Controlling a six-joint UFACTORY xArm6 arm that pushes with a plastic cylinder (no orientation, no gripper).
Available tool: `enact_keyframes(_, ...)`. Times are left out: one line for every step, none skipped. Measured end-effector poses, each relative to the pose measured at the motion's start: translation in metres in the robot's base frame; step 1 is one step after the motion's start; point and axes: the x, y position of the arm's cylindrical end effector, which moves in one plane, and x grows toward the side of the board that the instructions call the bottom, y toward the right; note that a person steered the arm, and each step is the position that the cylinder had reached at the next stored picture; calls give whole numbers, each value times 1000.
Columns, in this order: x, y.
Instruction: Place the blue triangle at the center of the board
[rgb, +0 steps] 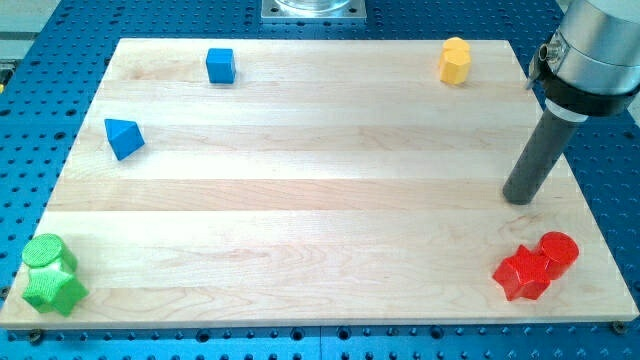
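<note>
My tip (520, 198) is resting near the table's (320, 250) right edge; I am having no fingers. The blue triangle (124, 138) is lying far away at the view's left. I am needing to go behind its left side, then push slowly rightward.

Wooden board (320, 220), blue triangle (124, 138), blue cube (221, 65), yellow block (455, 61), red blocks (537, 265), green blocks (51, 274)

A pale wooden surface (320, 220), made of long planks with grain running left to right, lies on a blue metal base (30, 60) dotted with rows of small holes. A grey metal plate (313, 9) sits beyond the surface's top edge. Lighting is even.
</note>
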Motion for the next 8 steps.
enact_keyframes(0,0)
enact_keyframes(-5,-38)
enact_keyframes(-5,-96)
enact_keyframes(-5,-104)
enact_keyframes(-23,-203)
enact_keyframes(-76,-276)
enact_keyframes(-115,-312)
enact_keyframes(-135,-371)
